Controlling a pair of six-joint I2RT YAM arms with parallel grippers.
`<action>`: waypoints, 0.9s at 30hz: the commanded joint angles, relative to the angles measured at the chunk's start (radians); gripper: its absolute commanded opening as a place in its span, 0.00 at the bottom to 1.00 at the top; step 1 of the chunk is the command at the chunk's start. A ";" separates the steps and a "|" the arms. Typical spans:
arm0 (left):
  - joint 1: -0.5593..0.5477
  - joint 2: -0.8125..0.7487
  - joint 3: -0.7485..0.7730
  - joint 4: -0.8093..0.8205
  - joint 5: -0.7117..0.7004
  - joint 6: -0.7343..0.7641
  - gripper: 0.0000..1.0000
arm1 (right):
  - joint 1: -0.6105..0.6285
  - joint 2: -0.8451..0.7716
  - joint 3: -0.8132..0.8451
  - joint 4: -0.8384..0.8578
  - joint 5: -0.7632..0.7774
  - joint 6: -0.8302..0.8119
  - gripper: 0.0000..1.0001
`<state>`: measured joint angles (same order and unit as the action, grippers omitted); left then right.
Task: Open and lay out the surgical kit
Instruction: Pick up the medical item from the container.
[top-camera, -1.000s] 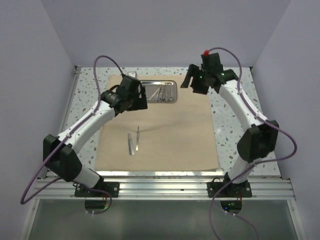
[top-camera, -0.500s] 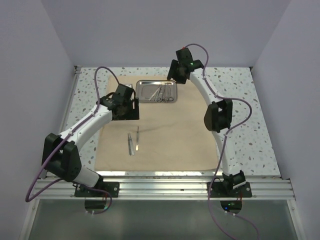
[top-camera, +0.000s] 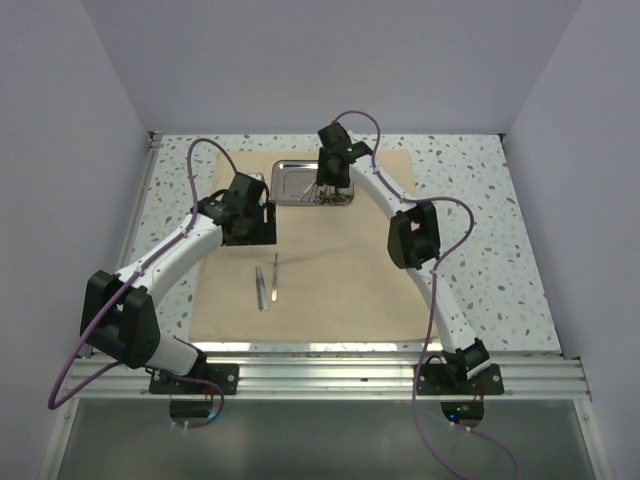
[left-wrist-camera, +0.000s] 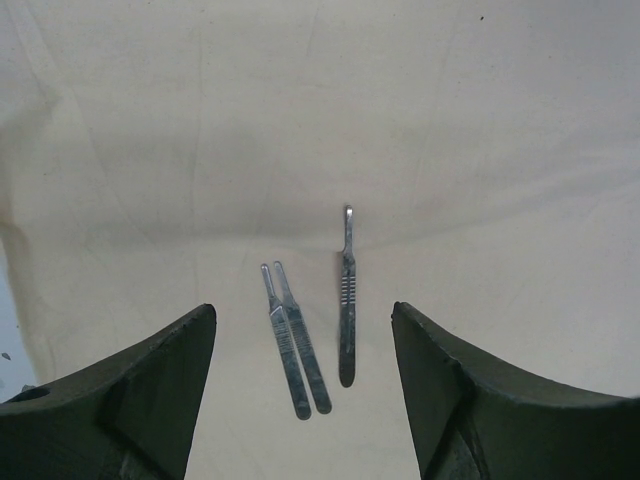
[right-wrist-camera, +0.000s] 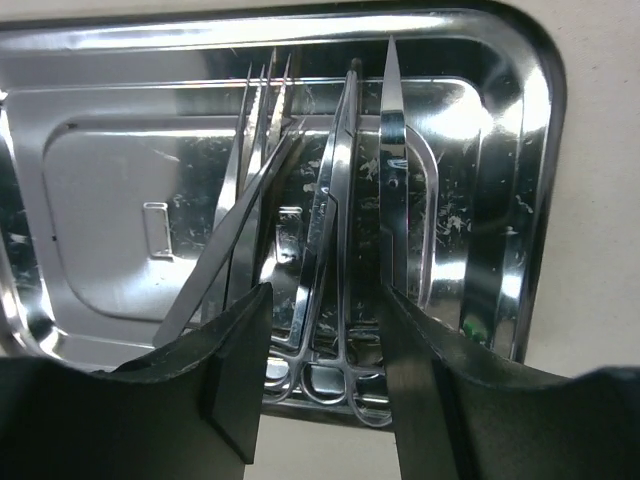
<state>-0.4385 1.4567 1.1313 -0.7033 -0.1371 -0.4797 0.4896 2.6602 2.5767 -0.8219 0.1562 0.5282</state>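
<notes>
The beige cloth wrap (top-camera: 330, 270) lies spread flat on the table. At its far edge sits the steel tray (top-camera: 292, 184), whose rim (right-wrist-camera: 540, 150) fills the right wrist view. It holds ring-handled scissors (right-wrist-camera: 335, 230) and tweezers (right-wrist-camera: 250, 170). My right gripper (top-camera: 326, 192) is low over the tray's right half. It is open (right-wrist-camera: 325, 300), its jaws straddling the scissors' shanks without visibly touching them. Three scalpel handles lie on the cloth, a pair (left-wrist-camera: 295, 340) and a single one (left-wrist-camera: 346, 310); the top view shows them on the cloth's near left part. My left gripper (top-camera: 260, 230) hovers open (left-wrist-camera: 302, 320) above them, holding nothing.
Speckled tabletop (top-camera: 480, 230) borders the cloth on both sides. Grey walls close in the back and sides. The right arm's elbow (top-camera: 414, 236) hangs over the cloth's right part, with its cable looping above. The arm bases stand on the rail (top-camera: 330, 375) at the near edge.
My right arm has swung from the back right to over the tray and come down, its jaws narrowing around the scissors. My left arm has drawn back slightly leftwards.
</notes>
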 joint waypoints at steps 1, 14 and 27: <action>0.009 -0.005 0.039 -0.013 -0.012 -0.020 0.74 | -0.008 0.020 0.005 0.020 0.080 -0.027 0.49; 0.011 -0.044 0.035 -0.079 -0.071 -0.071 0.74 | 0.015 0.060 0.007 -0.005 0.131 -0.046 0.43; 0.014 -0.099 -0.033 -0.094 -0.119 -0.082 0.74 | 0.124 0.116 0.017 -0.020 0.086 -0.059 0.40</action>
<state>-0.4358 1.3987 1.1126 -0.7761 -0.2165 -0.5407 0.5682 2.7003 2.5835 -0.7868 0.2764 0.4686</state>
